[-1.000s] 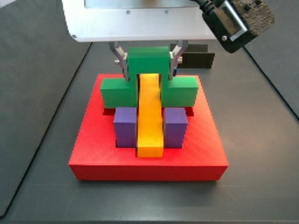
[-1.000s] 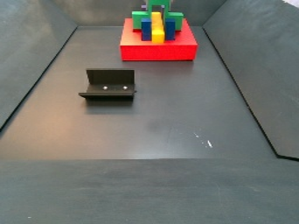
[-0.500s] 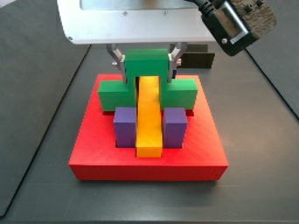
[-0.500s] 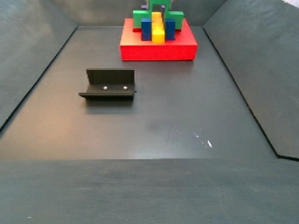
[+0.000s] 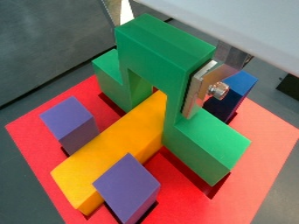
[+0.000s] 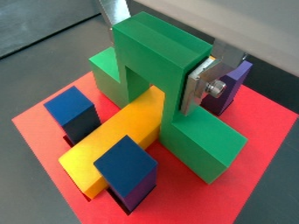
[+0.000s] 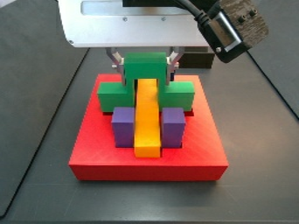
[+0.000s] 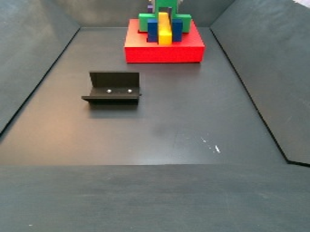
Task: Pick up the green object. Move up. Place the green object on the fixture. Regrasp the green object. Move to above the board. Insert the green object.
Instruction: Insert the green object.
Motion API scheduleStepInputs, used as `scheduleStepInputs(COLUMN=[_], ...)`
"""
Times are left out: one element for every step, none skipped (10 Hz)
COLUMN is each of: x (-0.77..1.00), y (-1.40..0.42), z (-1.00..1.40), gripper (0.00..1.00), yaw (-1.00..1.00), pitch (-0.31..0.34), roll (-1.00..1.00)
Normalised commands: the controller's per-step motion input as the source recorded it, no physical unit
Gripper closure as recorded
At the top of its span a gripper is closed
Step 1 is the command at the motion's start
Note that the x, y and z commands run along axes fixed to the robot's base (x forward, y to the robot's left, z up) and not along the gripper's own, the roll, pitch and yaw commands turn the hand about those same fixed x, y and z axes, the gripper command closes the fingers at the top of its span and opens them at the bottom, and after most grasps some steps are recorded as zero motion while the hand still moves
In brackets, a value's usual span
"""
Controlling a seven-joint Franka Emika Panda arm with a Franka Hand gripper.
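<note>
Dark grey matte floor [image 8: 158, 127] with raised dark walls around. On its left, the small dark L-shaped bracket fixture [image 8: 112, 88] stands bare, seen in both side views. At the far end sits the flat red square board [image 8: 164, 52], carrying a long yellow bar [image 7: 146, 116] and purple cubes [image 7: 122, 122]; a blue cube [image 6: 72, 110] shows in wrist views. My gripper [image 7: 146, 59] is above the board, jaws clamped on the bright green T-shaped plastic object [image 5: 163, 70], silver finger [image 6: 207, 80] against its stem, wide bar just above its slot in the board. No readable writing.
</note>
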Motion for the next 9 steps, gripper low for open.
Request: scheduleStepInputs(x=[0.00,0.00,0.00,0.00,0.00,0.03,0.03,0.05,0.12], y=[-0.02,-0.05,-0.06,-0.09,-0.13,-0.12,-0.09,-0.02,0.00], z=[-0.16,-0.16,-0.19,-0.17,-0.09,-0.04,-0.05,-0.11,-0.17], gripper=[1.00,1.00,1.00,1.00,1.00,1.00,1.00,1.00,1.00], yaw=[0.00,0.00,0.00,0.00,-0.06,-0.17,-0.15,-0.09,-0.02], pitch=[0.000,0.000,0.000,0.003,0.021,0.026,0.013,0.014,0.024], roll=[0.08,0.07,0.09,0.09,0.06,0.04,0.04,0.07,0.10])
